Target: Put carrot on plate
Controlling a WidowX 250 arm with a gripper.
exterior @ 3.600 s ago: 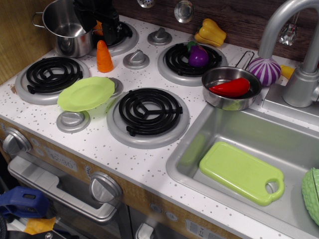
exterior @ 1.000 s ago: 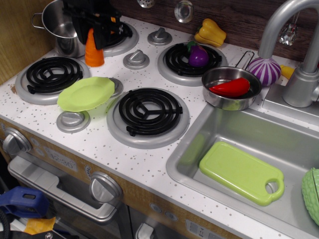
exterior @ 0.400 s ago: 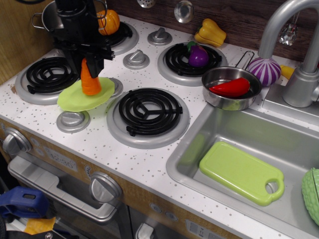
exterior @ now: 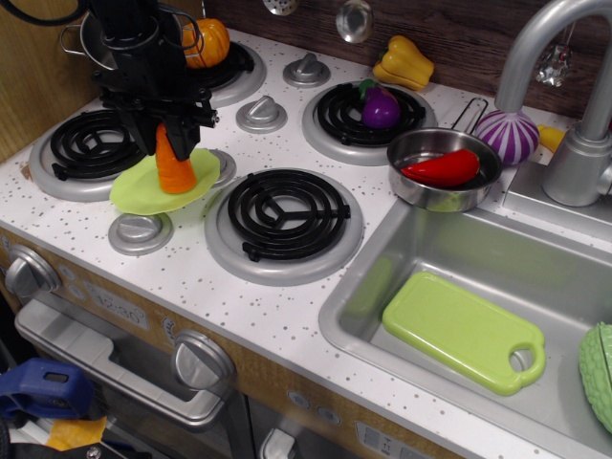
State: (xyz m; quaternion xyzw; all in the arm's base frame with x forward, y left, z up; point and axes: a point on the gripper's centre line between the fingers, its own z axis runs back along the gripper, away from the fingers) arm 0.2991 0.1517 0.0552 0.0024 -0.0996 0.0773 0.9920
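the carrot is a smooth orange plastic cone, standing wide end down on the plate, a thin, shallow lime-green disc with a wavy rim that lies near the counter's left front corner, between two black coiled burners. the black end effector comes straight down from above, its fingers clenched around the carrot's narrow upper part, so only the lower half of the cone shows below them. the arm rises upright out of the top edge of the view.

the counter is white with dark speckles, set with grey ringed burners and moulded grey knobs. at the back left corner a ribbed orange pumpkin sits on a burner beside a shiny steel pot. toward the back edge lie a glossy purple eggplant and a yellow pepper. a red pepper rests in a small steel pan by the sink, where a rectangular lime-green cutting board lies flat.
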